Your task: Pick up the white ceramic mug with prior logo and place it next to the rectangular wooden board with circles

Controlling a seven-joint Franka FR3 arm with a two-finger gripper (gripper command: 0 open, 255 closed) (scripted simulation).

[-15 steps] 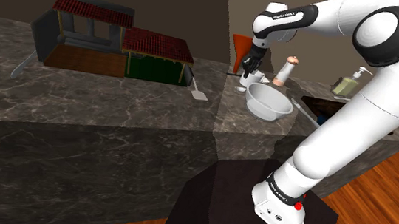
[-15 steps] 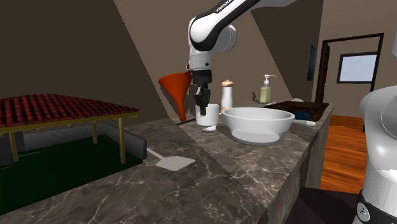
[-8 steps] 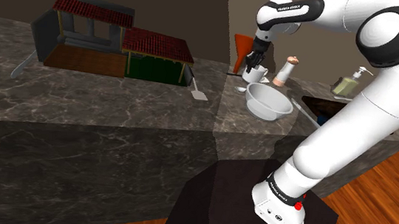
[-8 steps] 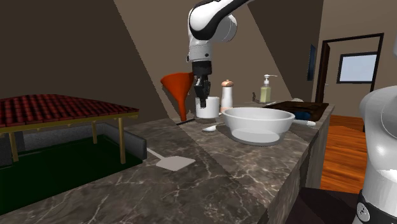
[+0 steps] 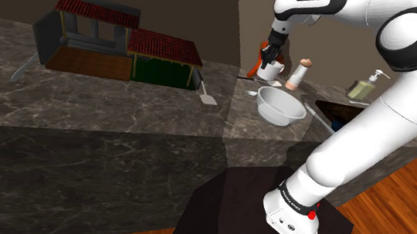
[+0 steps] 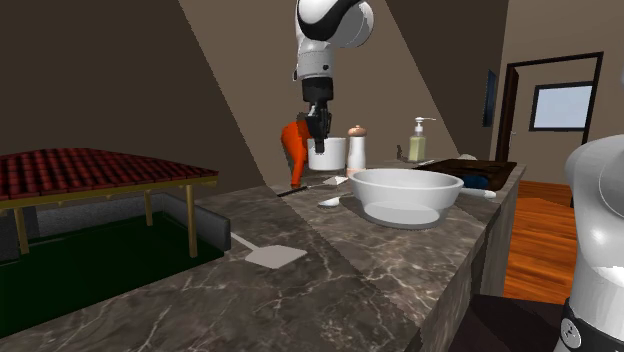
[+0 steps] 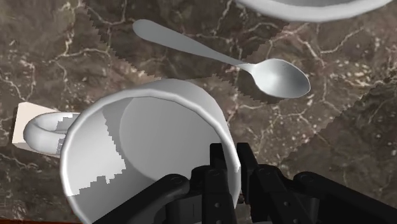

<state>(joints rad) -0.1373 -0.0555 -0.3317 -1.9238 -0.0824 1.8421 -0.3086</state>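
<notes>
A white mug (image 5: 272,71) (image 6: 326,154) hangs above the dark marble counter (image 5: 123,105), lifted off it. My black gripper (image 5: 267,59) (image 6: 318,128) (image 7: 229,170) is shut on the mug's rim, one finger inside and one outside. In the wrist view the mug (image 7: 146,146) opens toward the camera, with its handle on the side away from the fingers. A pale beige flat piece (image 7: 21,124) lies on the counter under that handle; I cannot tell whether it is the board. Below the mug lies a metal spoon (image 7: 273,75) (image 6: 330,201).
A white bowl (image 5: 282,105) (image 6: 405,195) sits just in front of the mug. An orange funnel (image 6: 294,140), a shaker (image 5: 302,72) and a soap bottle (image 5: 364,87) stand close by. A spatula (image 5: 206,97) and a red-roofed structure (image 5: 120,43) lie toward the shoulder view's left.
The gripper has risen with the mug, lifting it from the counter until its base is about level with the bowl's rim. The orange funnel now looks shifted and partly hidden behind the mug.
</notes>
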